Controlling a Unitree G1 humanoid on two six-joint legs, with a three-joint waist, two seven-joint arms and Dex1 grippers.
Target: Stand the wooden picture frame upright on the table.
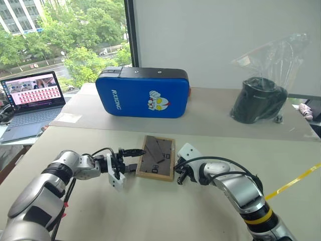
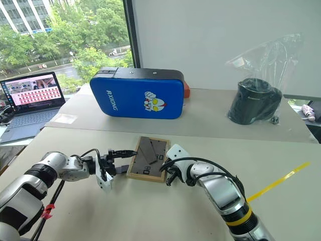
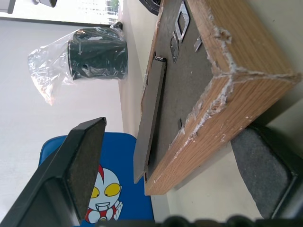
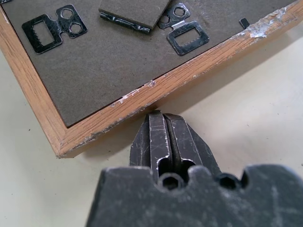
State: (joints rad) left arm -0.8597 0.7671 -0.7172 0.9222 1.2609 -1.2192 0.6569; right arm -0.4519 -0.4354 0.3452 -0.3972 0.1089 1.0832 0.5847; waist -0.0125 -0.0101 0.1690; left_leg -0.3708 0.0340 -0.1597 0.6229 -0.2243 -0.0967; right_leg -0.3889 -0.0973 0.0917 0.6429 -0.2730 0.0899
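The wooden picture frame (image 1: 156, 156) lies face down on the table (image 1: 150, 211), its dark grey-brown back with the stand flap (image 3: 152, 113) and metal hangers facing up. My left gripper (image 1: 135, 159) is open at the frame's left edge. In the left wrist view one finger (image 3: 80, 161) stands above the back and the other finger (image 3: 265, 175) sits low beside a scuffed corner of the frame (image 3: 222, 109). My right gripper (image 1: 179, 176) is shut with nothing in it, and its tip (image 4: 161, 120) rests against the frame's right edge near the near corner.
A big blue padded case (image 1: 143, 93) stands behind the frame. An open laptop (image 1: 30, 98) sits at the far left, and a black object in a clear plastic bag (image 1: 258, 100) at the back right. A yellow tape strip (image 1: 293, 183) crosses the table's right side.
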